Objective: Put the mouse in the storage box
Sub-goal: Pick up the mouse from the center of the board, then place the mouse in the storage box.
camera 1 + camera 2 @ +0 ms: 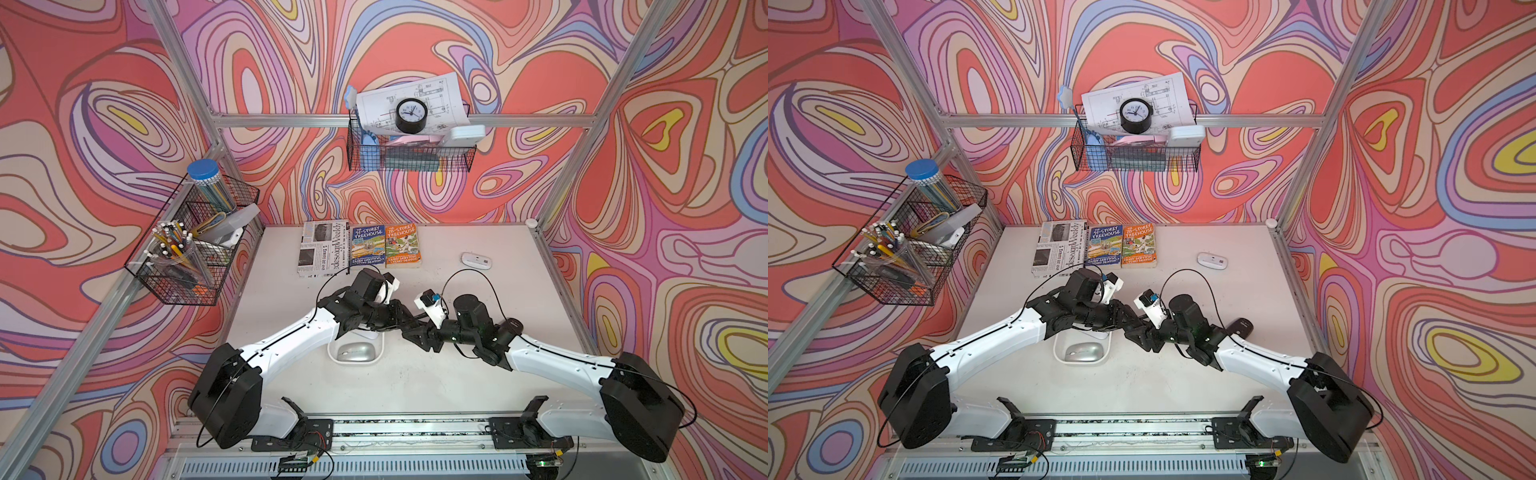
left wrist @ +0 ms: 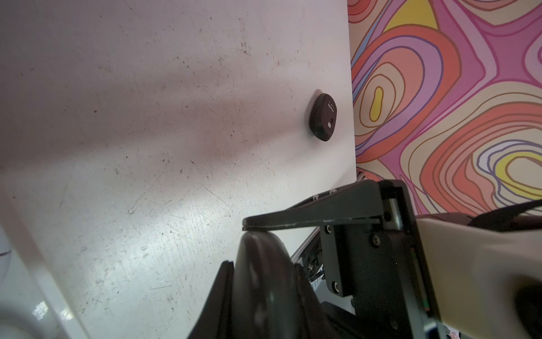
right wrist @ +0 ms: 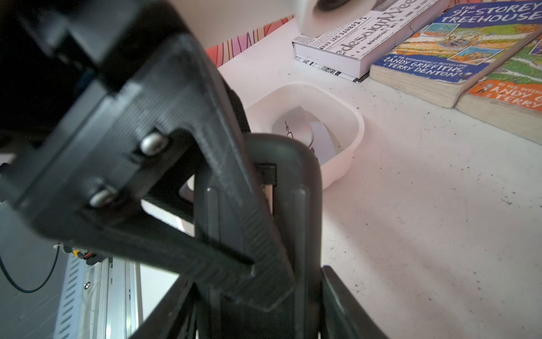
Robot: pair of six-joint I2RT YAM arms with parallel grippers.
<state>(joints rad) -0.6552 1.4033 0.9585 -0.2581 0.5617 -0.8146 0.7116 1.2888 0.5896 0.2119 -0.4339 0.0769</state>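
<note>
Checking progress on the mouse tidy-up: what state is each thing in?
storage box: holds the silver mouse.
silver mouse: upright, inside the box.
held black mouse: off the table.
left gripper: jaws closed on it.
right gripper: jaws closed on it.
loose black mouse: underside up on the table.
white mouse: on the table, seemingly underside up.

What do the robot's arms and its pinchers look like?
The left arm and right arm have smooth white shells, chunky black joints and thin black cables. The left gripper and right gripper are black, ridged plastic wedges.
</note>
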